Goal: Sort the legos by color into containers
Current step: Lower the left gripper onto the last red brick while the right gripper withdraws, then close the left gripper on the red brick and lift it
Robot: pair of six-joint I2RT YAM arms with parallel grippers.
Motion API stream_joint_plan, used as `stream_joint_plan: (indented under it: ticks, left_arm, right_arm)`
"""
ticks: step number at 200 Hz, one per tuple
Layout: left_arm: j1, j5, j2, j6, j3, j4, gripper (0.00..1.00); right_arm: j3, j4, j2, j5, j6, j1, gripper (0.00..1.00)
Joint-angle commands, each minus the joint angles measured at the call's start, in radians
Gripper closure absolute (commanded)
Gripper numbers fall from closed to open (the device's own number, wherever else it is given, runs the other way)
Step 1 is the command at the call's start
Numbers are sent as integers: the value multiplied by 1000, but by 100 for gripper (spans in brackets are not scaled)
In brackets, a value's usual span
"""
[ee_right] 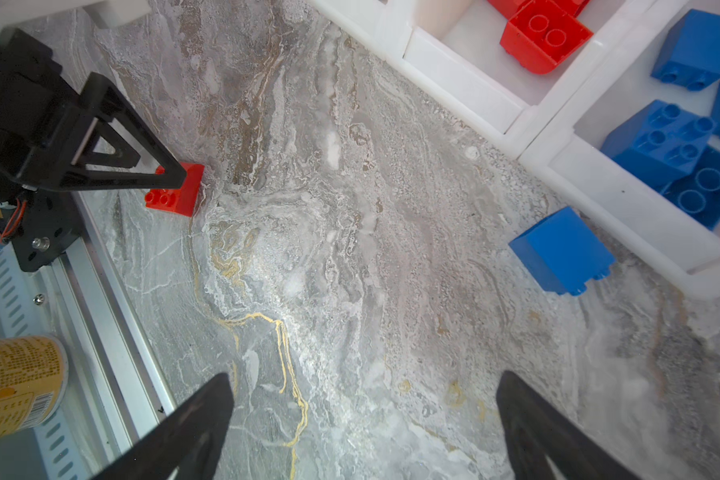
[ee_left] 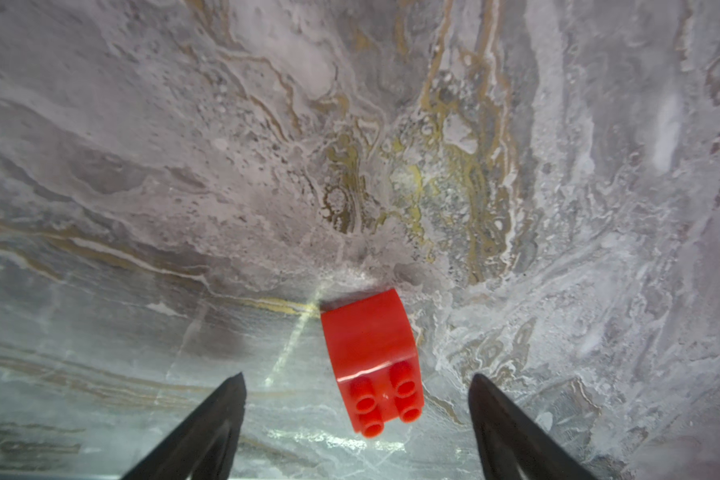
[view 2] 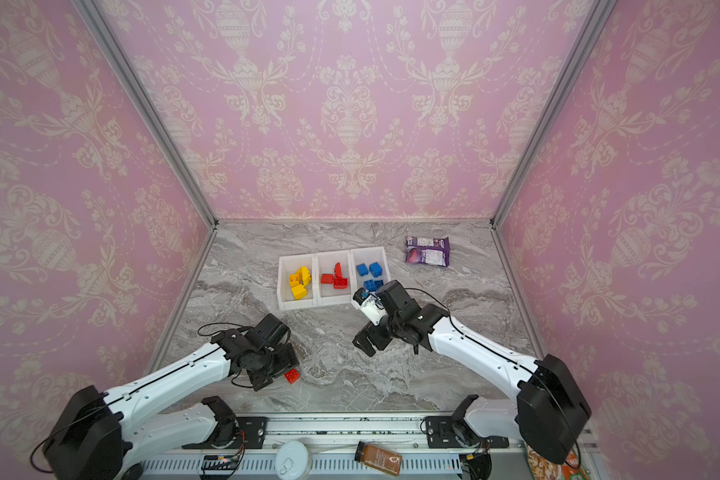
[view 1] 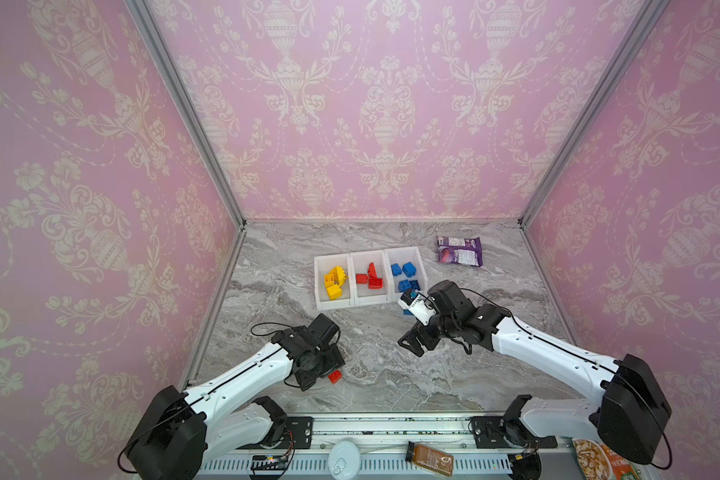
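Grey marble tabletop (view 1: 375, 374), pink papered walls (view 1: 391, 124). Sorted legos (view 1: 371, 278) lie in the containers (view 1: 371, 302), one colour each. A red lego (ee_left: 371, 345) lies on the marble between the spread fingers of the left gripper (ee_left: 358, 376), touching neither. A blue lego (ee_right: 562, 249) lies just beside the containers. Right gripper (ee_right: 363, 375) is spread and empty.

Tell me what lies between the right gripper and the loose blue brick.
Only bare tabletop separates right gripper and blue brick, per the right wrist view.
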Motion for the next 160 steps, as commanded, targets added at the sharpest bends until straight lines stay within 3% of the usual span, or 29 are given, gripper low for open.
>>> stream_joint_plan:
  ticks: [1, 57, 160]
  left_arm:
    - [-8, 23, 30, -41, 29, 16, 15]
    - [-10, 42, 121, -31, 57, 44, 17]
    - [-16, 77, 192, -32, 47, 101, 28]
  right_arm:
    - [-28, 16, -40, -23, 26, -13, 0]
    - [-119, 135, -72, -139, 123, -54, 0]
    - [-210, 232, -81, -239, 214, -159, 0]
